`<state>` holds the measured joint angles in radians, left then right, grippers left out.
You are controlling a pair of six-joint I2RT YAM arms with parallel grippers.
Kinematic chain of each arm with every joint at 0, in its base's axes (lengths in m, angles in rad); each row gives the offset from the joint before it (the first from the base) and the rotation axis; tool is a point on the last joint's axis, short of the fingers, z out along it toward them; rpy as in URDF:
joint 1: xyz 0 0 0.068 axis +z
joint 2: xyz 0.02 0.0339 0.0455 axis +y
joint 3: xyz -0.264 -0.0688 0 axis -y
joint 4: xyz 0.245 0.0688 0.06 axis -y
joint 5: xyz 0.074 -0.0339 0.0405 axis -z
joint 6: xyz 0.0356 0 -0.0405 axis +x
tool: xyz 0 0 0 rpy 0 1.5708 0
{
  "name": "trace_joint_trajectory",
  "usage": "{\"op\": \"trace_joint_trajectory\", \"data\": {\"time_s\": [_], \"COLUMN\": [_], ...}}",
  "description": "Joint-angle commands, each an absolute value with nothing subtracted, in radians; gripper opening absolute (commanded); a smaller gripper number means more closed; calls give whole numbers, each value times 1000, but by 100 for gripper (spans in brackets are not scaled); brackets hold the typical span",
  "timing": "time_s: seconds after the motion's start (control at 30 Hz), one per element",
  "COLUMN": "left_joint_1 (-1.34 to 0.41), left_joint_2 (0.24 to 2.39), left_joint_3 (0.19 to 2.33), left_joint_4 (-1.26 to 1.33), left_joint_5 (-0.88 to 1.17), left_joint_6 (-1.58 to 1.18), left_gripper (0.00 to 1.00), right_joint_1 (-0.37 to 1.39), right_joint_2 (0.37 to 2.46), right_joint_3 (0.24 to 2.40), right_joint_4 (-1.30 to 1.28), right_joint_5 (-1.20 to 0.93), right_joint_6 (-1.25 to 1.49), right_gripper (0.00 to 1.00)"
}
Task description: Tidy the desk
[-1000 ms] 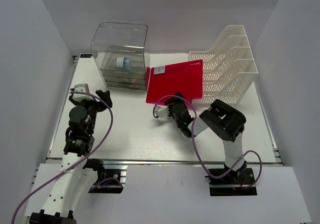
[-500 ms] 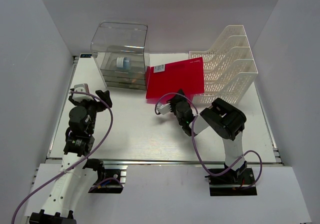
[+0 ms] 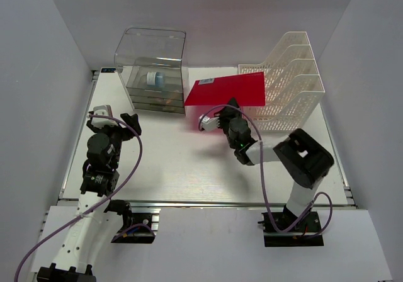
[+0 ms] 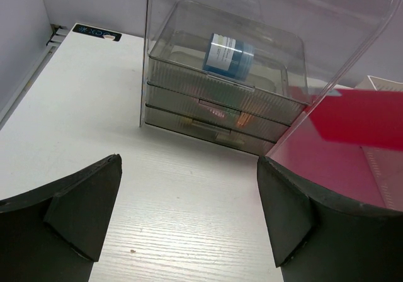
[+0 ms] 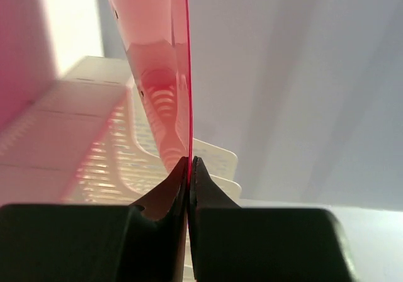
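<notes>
On the white desk [image 3: 170, 169], a thin red folder [image 3: 228, 90] is lifted at the back centre, between the drawer box and the file rack. My right gripper [image 3: 230, 107] is shut on its near edge. In the right wrist view the red folder [image 5: 176, 55] stands edge-on, pinched between the two black fingertips [image 5: 179, 176]. My left gripper [image 4: 189, 213] is open over bare desk [image 4: 182, 194] at the left, nothing between its fingers, facing the drawer box.
A clear plastic drawer box [image 3: 151, 71] stands at the back left, a blue-labelled jar [image 4: 228, 54] in its top drawer. A white mesh file rack [image 3: 291, 77] stands at the back right. A silver rail [image 3: 201, 203] runs along the near edge.
My right gripper closed on the red folder's near edge, moved back and right, and raised it from lying flat to a tilted, lifted pose. The left arm has not moved.
</notes>
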<state>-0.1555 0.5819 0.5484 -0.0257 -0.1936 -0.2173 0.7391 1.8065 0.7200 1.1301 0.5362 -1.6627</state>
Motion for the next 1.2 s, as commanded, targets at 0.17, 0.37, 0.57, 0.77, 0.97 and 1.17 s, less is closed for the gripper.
{"op": "trace_joint_trajectory", "data": {"time_s": [0.17, 0.37, 0.57, 0.77, 0.97, 1.17], "left_joint_1": [-169, -169, -169, -169, -178, -199], "left_joint_2": [577, 574, 612, 698, 825, 980], "left_joint_3": [545, 528, 485, 423, 448, 508], "left_joint_4": [-20, -8, 152, 428, 710, 961], "left_joint_5": [-176, -118, 236, 514, 520, 491], "left_joint_6": [-206, -199, -209, -379, -630, -710], "left_gripper": [98, 98, 98, 98, 98, 98], "right_joint_1": [713, 672, 637, 588, 532, 500], "right_joint_2": [1528, 1425, 1290, 1129, 1019, 947], "right_joint_3": [859, 991, 1198, 1324, 1405, 1420], "right_joint_4": [899, 570, 132, -176, -351, -417], "right_joint_5": [548, 520, 376, 137, -201, -511], "right_joint_6": [-1468, -1200, -880, -680, -517, -390], "right_gripper": [0, 0, 0, 0, 0, 0]}}
